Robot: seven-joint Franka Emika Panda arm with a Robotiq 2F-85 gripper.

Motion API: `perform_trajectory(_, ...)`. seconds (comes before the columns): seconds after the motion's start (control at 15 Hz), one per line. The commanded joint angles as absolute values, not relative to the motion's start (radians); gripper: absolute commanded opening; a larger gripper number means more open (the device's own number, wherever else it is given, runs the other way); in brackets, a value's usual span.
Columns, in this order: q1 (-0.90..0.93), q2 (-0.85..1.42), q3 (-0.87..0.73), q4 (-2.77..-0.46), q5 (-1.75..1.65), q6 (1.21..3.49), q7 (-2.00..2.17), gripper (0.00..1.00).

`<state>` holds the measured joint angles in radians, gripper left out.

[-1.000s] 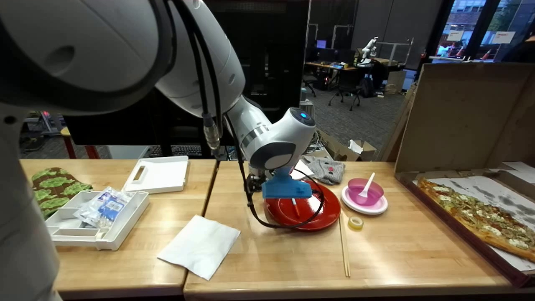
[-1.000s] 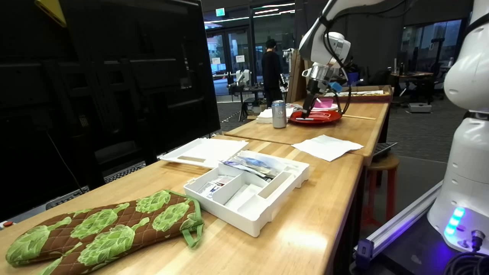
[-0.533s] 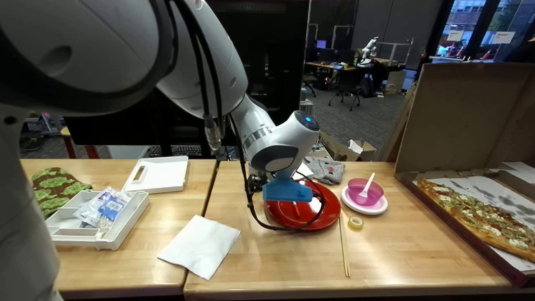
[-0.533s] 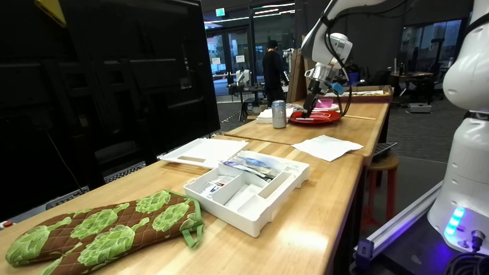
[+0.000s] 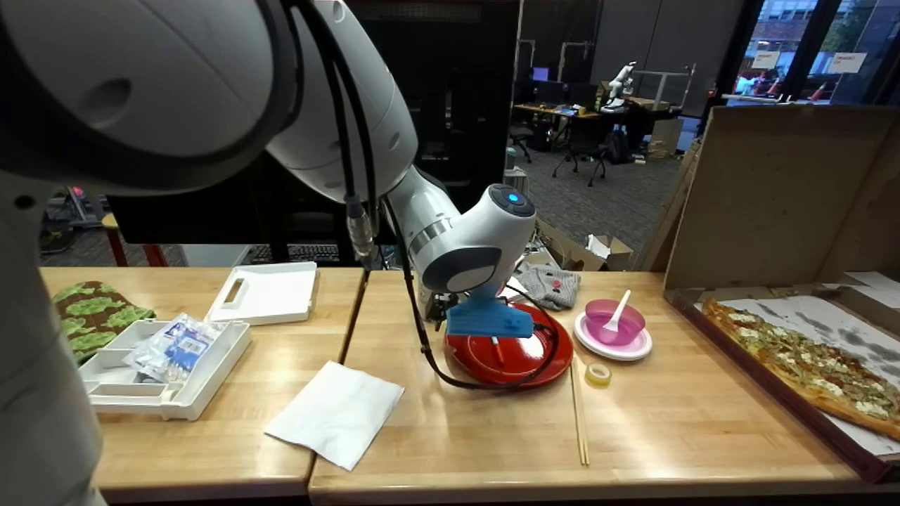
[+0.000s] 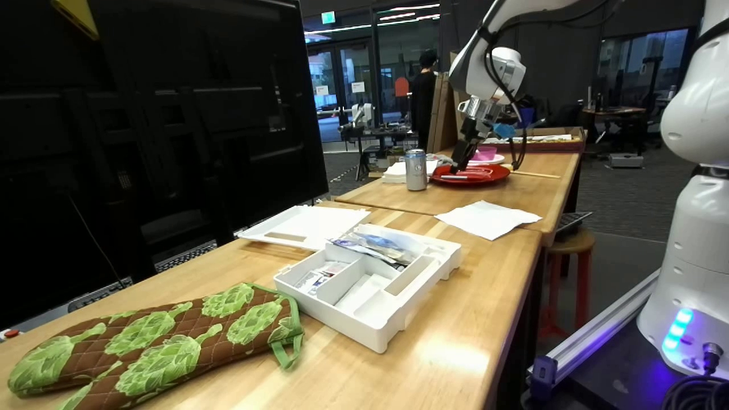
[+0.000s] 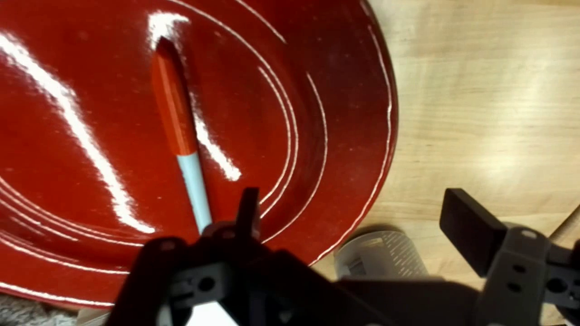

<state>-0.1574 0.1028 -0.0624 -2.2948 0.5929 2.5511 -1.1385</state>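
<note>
In the wrist view my gripper [image 7: 351,199] stands open, with wide space between its fingers. The left finger is over the red plate [image 7: 344,90], and the right one is over the bare wood. A marker [image 7: 174,104] with a red cap and white body lies on the plate, left of the fingers; its lower end is hidden behind the gripper. Below the gap shows a grey can [image 7: 376,253], partly covered by the gripper. In an exterior view this silver can [image 6: 416,170] stands upright beside the plate, and the dark fingers [image 6: 459,162] point down above the plate's near rim.
A pink bowl [image 5: 606,316] with a white spoon, a tape roll [image 5: 598,374] and chopsticks [image 5: 579,414] are beside the plate. A napkin [image 5: 337,413], a divided white box [image 6: 364,290], an oven mitt [image 6: 165,336] and an open pizza box [image 5: 780,204] also occupy the tables.
The hand has shifted slightly right in an exterior view, and its cable loop has swung right. The jaws remain open. A person in the background has moved right.
</note>
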Motion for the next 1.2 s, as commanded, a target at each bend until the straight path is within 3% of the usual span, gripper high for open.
perform_trajectory(0.0,-0.149,0.072,-0.069,-2.325,0.507,2.597,-1.066,1.00)
perform_trajectory(0.53,-0.151,0.087,-0.095,-2.282,0.073,2.542,-0.852,1.00)
perform_trajectory(1.13,-0.159,0.143,-0.082,-2.139,0.080,2.370,-0.873,1.00)
